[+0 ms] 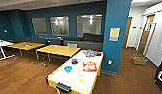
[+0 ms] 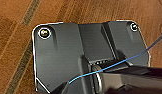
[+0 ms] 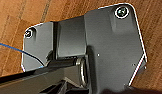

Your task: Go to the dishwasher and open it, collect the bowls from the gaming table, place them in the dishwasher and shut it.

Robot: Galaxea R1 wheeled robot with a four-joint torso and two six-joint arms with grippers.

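We faced the long white-topped gaming table (image 1: 76, 75) on wood-plank floor (image 1: 19, 72); a round bright blue bowl (image 1: 68, 69) sat beside a red game box (image 1: 89, 66). Either pincer's state, we couldn't tell.

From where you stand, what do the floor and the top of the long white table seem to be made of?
The floor looks like wood planks or a wood-look laminate: brown, with grain lines and a soft sheen. The table top seems a smooth white laminate or plastic, slightly glossy, with a yellow edge.
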